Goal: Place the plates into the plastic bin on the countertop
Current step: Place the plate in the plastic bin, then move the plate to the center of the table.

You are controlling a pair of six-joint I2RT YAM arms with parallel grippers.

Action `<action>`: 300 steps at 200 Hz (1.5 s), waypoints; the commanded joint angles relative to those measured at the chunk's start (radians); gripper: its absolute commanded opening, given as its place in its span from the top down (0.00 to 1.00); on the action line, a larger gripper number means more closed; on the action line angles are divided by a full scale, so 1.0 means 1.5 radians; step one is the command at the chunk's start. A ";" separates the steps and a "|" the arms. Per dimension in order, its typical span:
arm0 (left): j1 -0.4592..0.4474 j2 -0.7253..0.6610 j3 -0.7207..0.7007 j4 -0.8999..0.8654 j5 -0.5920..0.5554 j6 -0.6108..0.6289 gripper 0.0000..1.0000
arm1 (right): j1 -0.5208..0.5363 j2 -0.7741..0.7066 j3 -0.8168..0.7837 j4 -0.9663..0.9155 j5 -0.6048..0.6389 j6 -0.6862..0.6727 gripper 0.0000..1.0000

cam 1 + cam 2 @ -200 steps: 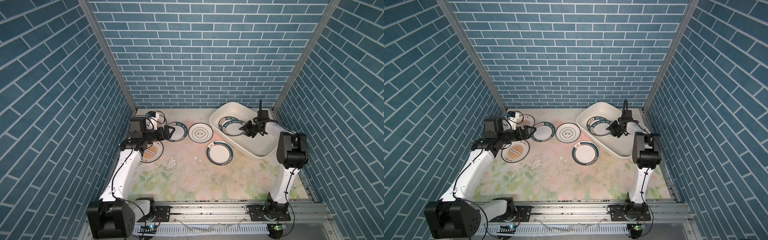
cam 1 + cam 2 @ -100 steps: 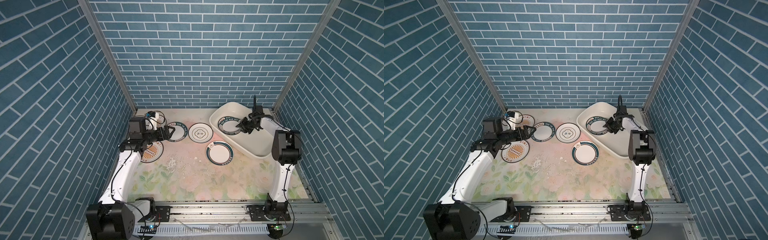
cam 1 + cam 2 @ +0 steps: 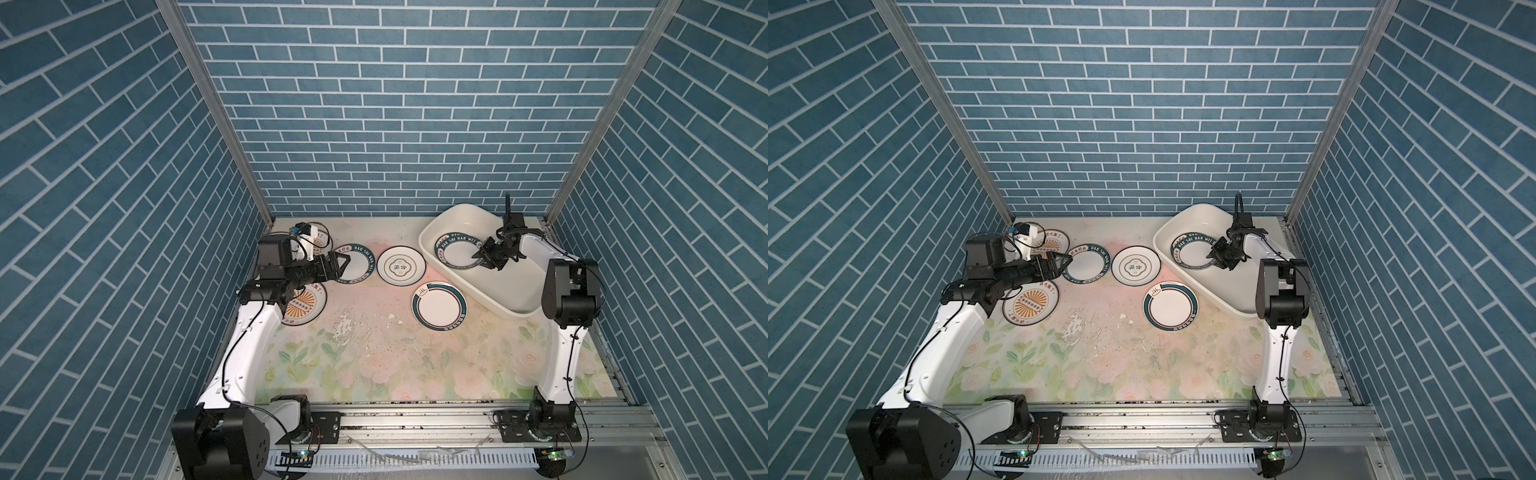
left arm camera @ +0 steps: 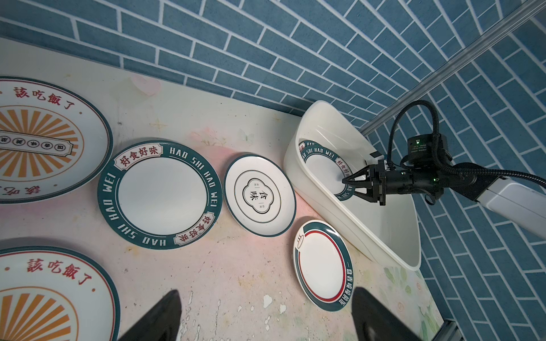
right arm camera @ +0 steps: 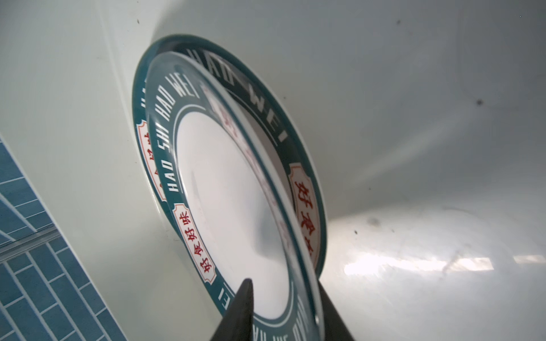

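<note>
Operator: Presently, what does the right end effector (image 4: 345, 181) hold?
Technician: Its fingers (image 5: 240, 313) are closed on the rim of a lettered plate (image 5: 230, 206), tilted inside the plastic bin (image 3: 525, 286) over a second lettered plate (image 5: 307, 200) lying in the bin.
Operator: And the left end effector (image 4: 266, 290)?
Technician: Spread wide and empty, above the surface (image 3: 374, 353). Five plates lie flat there: two sunburst plates (image 4: 35, 141), a third lettered plate (image 4: 161, 192), a quatrefoil plate (image 4: 260, 195) and a ring plate (image 4: 320, 265) beside the bin.

Blue brick-pattern walls (image 3: 395, 104) on three sides; aluminium corner posts (image 3: 216, 112).
</note>
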 commanded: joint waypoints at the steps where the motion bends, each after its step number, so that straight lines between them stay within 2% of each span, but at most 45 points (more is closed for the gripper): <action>1: 0.004 -0.009 -0.014 0.009 0.009 -0.001 0.09 | 0.000 -0.027 0.005 -0.044 0.019 -0.035 0.67; 98: 0.003 -0.012 -0.012 0.011 0.014 -0.005 0.09 | -0.011 -0.058 -0.023 -0.070 0.036 -0.058 0.67; 208: 0.003 -0.016 -0.016 0.007 0.009 -0.002 0.08 | -0.009 -0.046 -0.003 -0.039 0.008 -0.045 0.68; 242: -0.005 -0.015 -0.035 0.005 -0.001 -0.022 0.08 | -0.010 -0.166 -0.027 -0.017 0.061 -0.072 0.68; 271: -0.041 -0.006 -0.072 0.000 -0.023 -0.014 0.08 | 0.006 -0.332 -0.081 -0.016 0.061 -0.106 0.68; 300: -0.079 0.024 -0.085 0.000 -0.030 -0.015 0.08 | 0.059 -0.523 -0.199 -0.042 0.048 -0.151 0.68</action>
